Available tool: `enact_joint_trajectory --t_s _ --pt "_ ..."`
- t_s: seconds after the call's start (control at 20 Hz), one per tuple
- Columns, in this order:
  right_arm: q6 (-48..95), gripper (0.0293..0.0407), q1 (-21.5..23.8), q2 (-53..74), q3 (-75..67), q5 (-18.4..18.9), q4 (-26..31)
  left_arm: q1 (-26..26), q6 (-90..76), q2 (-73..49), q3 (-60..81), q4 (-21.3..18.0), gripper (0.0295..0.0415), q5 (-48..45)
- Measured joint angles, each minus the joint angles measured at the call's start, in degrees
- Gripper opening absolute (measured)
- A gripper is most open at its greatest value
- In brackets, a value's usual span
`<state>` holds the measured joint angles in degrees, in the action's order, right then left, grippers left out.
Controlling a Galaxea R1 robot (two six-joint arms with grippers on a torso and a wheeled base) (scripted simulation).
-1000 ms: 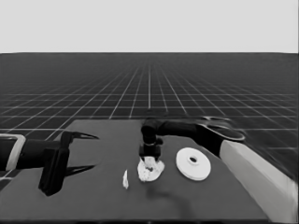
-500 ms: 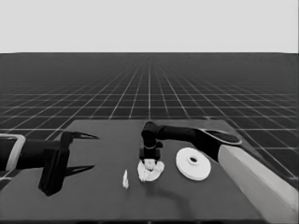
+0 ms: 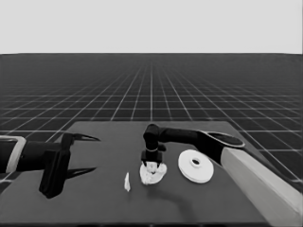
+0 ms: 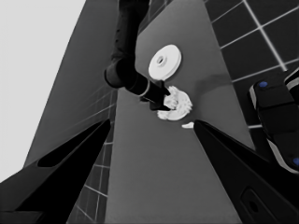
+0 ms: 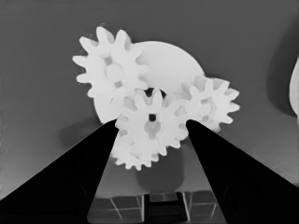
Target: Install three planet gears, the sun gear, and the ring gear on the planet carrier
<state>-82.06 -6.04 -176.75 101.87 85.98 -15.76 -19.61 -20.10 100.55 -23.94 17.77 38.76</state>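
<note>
The smaller round part (image 3: 158, 176) lies mid-table with small toothed gears on it. My right gripper (image 3: 151, 161) stands straight down over it. In the right wrist view its jaws (image 5: 152, 123) are shut on a gear (image 5: 150, 116) at the middle of the smaller round part (image 5: 170, 58). Two gears (image 5: 111, 70) (image 5: 211, 102) sit beside the held one, and a further gear (image 5: 135, 158) shows under it. The larger round part (image 3: 195, 165) lies flat just right of the stack, apart from it. My left gripper (image 3: 87, 155) waits open over the table's left end.
A thin white piece (image 3: 127, 182) stands on the table just left of the stack, also seen as a thin white piece (image 4: 188, 125) from the left wrist. The right arm's pale forearm (image 3: 265, 189) crosses the table's right front corner. Dark machinery with blue lights (image 4: 275, 121) stands past the table's edge.
My right gripper has come down a little closer onto the stack of gears. The left arm and the other parts have not moved.
</note>
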Motion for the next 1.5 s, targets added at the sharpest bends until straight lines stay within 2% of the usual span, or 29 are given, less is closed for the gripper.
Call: enact_joint_trajectory --t_s 1.5 --pt "-18.00 0.0309 -0.10 0.03 0.02 0.01 -0.01 0.00 0.00 0.00 0.00 0.00 0.0385 0.00"
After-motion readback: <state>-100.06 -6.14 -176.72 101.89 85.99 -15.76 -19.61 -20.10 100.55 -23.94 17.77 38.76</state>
